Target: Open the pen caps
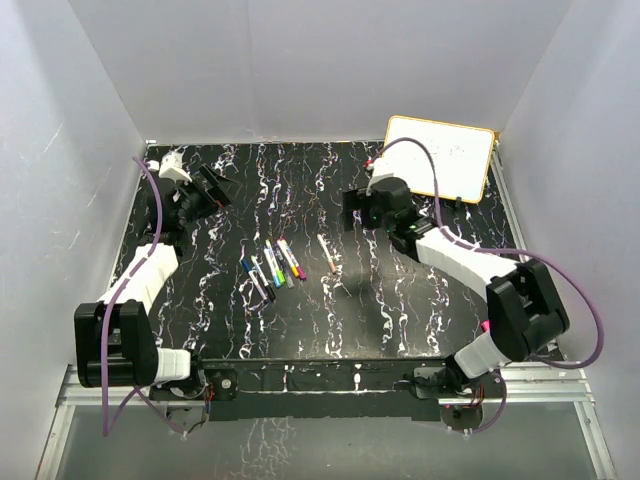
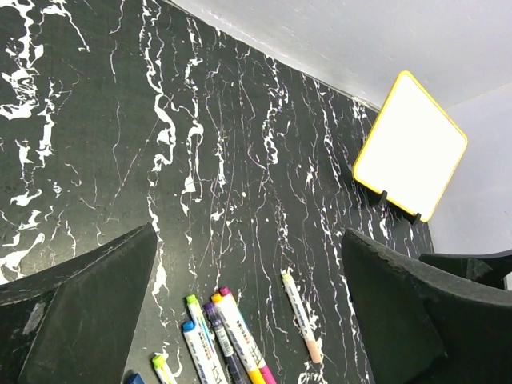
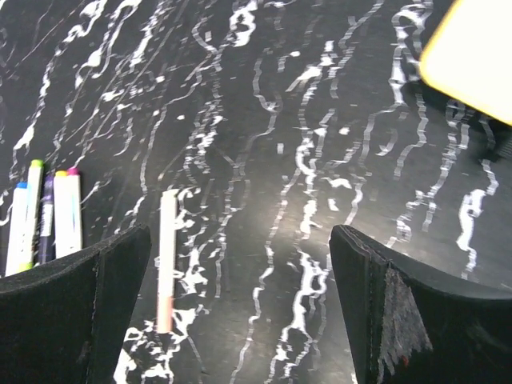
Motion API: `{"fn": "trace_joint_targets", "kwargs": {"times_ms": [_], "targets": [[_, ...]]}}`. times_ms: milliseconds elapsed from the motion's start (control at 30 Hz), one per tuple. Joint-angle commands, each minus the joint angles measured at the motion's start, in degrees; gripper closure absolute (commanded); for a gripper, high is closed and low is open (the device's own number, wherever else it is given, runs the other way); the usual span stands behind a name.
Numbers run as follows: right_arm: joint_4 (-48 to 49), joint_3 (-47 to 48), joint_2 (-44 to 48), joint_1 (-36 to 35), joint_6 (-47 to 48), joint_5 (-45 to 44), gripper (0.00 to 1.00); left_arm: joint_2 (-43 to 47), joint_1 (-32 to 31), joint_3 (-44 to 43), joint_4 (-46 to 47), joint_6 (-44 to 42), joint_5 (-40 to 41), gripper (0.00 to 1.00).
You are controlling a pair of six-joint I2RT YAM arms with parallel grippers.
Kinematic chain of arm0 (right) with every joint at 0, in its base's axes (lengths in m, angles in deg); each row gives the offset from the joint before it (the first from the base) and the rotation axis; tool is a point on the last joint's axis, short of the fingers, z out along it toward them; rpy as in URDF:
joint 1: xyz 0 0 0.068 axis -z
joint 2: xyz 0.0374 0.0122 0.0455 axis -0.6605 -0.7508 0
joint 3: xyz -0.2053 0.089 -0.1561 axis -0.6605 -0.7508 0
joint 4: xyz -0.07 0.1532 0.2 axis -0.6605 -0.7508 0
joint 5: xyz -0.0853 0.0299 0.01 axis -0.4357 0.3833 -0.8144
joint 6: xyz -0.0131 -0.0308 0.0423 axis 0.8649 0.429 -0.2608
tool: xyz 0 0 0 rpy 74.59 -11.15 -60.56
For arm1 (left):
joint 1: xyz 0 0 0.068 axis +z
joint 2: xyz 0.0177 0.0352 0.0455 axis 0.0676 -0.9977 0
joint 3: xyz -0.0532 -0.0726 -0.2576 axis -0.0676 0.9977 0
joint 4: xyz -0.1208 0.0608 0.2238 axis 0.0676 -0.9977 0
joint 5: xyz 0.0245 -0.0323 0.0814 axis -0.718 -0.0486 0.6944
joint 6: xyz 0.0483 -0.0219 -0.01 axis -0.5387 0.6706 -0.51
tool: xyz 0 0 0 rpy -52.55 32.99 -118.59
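Both arms hang above the black, white-veined table [image 1: 330, 330] with nothing in either claw. The left gripper [image 1: 207, 190] sits over the far left part of the table, its jaws spread wide and released. Its wrist view shows tabletop and pens between the two dark fingers [image 2: 88, 312]. The right gripper [image 1: 352, 210] is over the far middle, near the whiteboard [image 1: 440, 158] and to its left, and its jaws are likewise spread apart, gripping nothing.

The pens [image 1: 270, 268] lie flat in a close row near the middle of the table, slightly left of centre and well apart from both claws (about six, side by side, touching or nearly so). One lone pen [image 1: 327, 254] lies by itself just right of that row, at much the same angle. The pen caps [image 2: 192, 301] are on the barrels: green, yellow, magenta, blue and dark purple ends show in the left wrist view. The lone pen's end looks pale peach. The yellow-rimmed whiteboard stands tilted in the far right corner
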Motion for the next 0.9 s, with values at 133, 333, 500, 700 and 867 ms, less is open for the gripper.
{"fn": "trace_joint_targets", "kwargs": {"times_ms": [133,333,500,700,867], "targets": [[-6.8,10.2,-8.3,-8.2,0.6,-3.0,0.17,0.8,-0.4,-1.9,-1.1,-0.1,-1.6,0.01],[-12.5,15.2,-13.8,-11.3,0.3,-5.3,0.31,0.4,-0.3,-1.1,0.8,0.5,-5.5,0.01],[-13.7,15.5,-15.0,-12.8,-0.4,-5.3,0.35,1.2,-0.4,-1.1,0.2,-0.3,-4.7,0.01],[-15.5,17.9,-18.3,-13.8,-0.7,-7.1,0.38,1.2,-0.4,-1.3,-0.9,-0.4,-4.0,0.01],[-15.7,17.9,-18.1,-14.2,-1.2,-7.8,0.38,0.9,-0.4,-1.6,-0.5,0.1,-4.6,0.01]]}}
